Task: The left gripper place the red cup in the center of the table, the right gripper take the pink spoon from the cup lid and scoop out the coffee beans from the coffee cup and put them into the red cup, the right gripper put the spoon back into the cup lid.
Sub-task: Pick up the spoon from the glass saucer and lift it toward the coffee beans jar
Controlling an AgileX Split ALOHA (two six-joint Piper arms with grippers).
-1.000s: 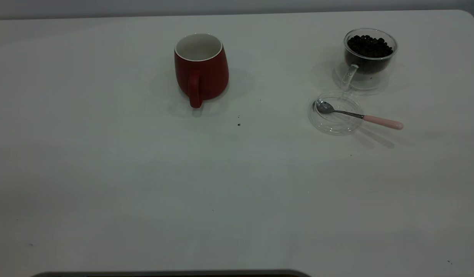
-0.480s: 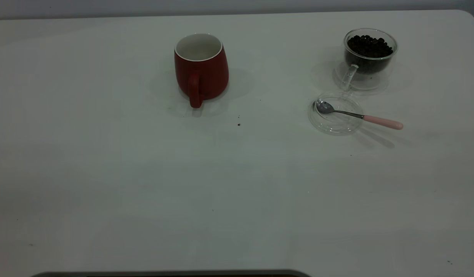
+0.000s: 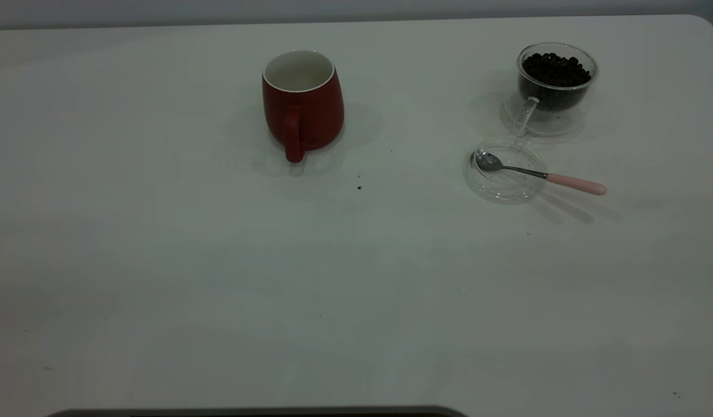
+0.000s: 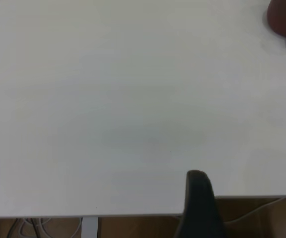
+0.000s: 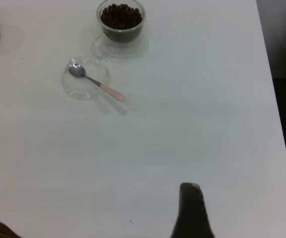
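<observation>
1. exterior view: nothing has moved since the earlier frame. the red cup (image 3: 302, 104) stands on the table (image 3: 217, 278), the pink spoon (image 3: 538, 174) rests in the cup lid (image 3: 503, 169), and the coffee beans (image 3: 556, 69) fill the coffee cup (image 3: 556, 84).
2. left wrist view: my left gripper (image 4: 200, 203) hangs at the table's edge; i cannot tell if it is spread.
3. right wrist view: my right gripper (image 5: 192, 210) sits well apart from the spoon; likewise unclear. a clumsy pinch could skid the lid.

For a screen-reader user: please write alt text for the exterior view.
A red cup stands upright on a white table; farther right, a glass coffee cup holds coffee beans, and a pink spoon rests on a clear cup lid. No arm shows.
</observation>
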